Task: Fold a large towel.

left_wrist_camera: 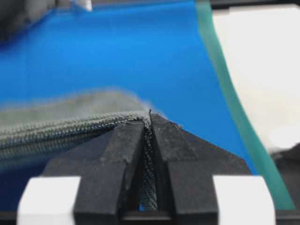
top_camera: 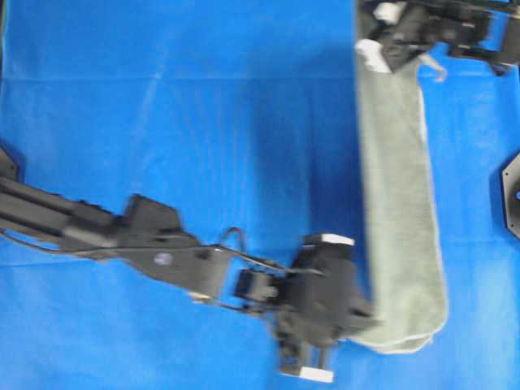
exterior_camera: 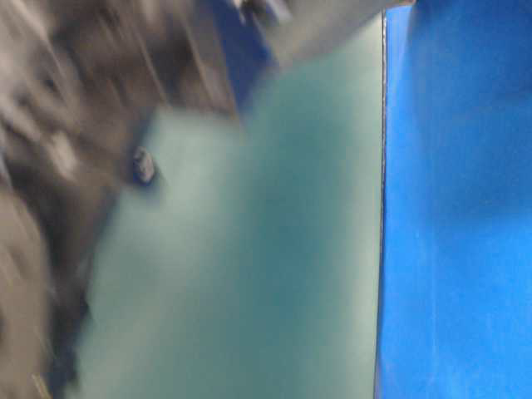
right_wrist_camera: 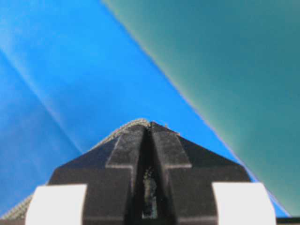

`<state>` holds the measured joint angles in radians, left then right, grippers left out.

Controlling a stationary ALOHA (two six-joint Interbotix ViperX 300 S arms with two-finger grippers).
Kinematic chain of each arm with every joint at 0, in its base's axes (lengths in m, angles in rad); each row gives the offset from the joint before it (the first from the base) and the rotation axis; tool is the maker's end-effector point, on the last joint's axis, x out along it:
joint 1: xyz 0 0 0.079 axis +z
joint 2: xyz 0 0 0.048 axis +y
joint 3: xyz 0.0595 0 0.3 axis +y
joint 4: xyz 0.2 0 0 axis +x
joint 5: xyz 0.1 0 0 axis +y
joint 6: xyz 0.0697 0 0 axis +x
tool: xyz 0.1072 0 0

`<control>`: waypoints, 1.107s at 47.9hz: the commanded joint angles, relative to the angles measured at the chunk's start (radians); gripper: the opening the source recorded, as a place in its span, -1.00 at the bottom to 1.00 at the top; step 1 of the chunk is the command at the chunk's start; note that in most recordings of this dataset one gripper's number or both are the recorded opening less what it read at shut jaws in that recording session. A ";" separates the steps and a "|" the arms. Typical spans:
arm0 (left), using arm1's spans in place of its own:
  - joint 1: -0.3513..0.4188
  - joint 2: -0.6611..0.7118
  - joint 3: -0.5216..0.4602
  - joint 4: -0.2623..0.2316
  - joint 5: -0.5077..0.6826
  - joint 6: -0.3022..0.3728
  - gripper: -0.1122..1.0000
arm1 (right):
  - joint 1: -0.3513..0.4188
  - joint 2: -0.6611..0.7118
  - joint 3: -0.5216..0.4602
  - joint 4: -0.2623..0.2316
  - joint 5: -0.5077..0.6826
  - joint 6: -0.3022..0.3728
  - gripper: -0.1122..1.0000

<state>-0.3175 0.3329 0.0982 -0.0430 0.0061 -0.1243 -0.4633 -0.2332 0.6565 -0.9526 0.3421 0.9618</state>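
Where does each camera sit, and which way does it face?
Overhead: above the table, looking down; both arms, the left gripper and right gripper each at one end of the towel.
Table-level: low, badly blurred; a dark arm blur.
Left wrist: along the jaws, shut on the towel's edge.
Right wrist: along its jaws, shut on towel.
Shared: both wrist views show cloth over blue table.

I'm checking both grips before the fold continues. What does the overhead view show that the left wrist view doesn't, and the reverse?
Only overhead: most of the towel as a long strip, with the right gripper at its far end and the left gripper at the near one. Only the left wrist view: cloth pinched between the closed left gripper's fingers, and the stitched edge. Both: the towel, the blue table cover.
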 commanded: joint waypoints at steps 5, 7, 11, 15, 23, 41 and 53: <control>-0.114 -0.161 0.256 -0.003 -0.046 -0.176 -0.76 | -0.020 0.186 -0.164 -0.014 -0.067 -0.003 -0.73; -0.118 -0.184 0.310 -0.003 -0.055 -0.210 -0.76 | -0.017 0.216 -0.190 -0.020 -0.077 -0.008 -0.73; -0.121 -0.227 0.403 -0.003 -0.063 -0.261 -0.76 | -0.012 0.264 -0.235 -0.023 -0.083 -0.031 -0.73; -0.115 -0.265 0.480 -0.002 -0.066 -0.288 -0.76 | -0.011 0.284 -0.255 -0.023 -0.087 -0.046 -0.73; -0.086 -0.293 0.531 0.003 -0.067 -0.288 -0.76 | -0.011 0.296 -0.261 -0.026 -0.138 -0.051 -0.72; -0.002 -0.302 0.537 0.009 -0.060 -0.270 -0.45 | -0.011 0.296 -0.256 -0.095 -0.181 -0.057 0.34; 0.015 -0.360 0.540 0.009 0.014 -0.242 0.74 | -0.008 0.262 -0.236 -0.115 -0.178 -0.054 0.33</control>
<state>-0.3083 0.0276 0.6443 -0.0368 -0.0046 -0.3712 -0.4755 0.0767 0.4249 -1.0630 0.1672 0.9081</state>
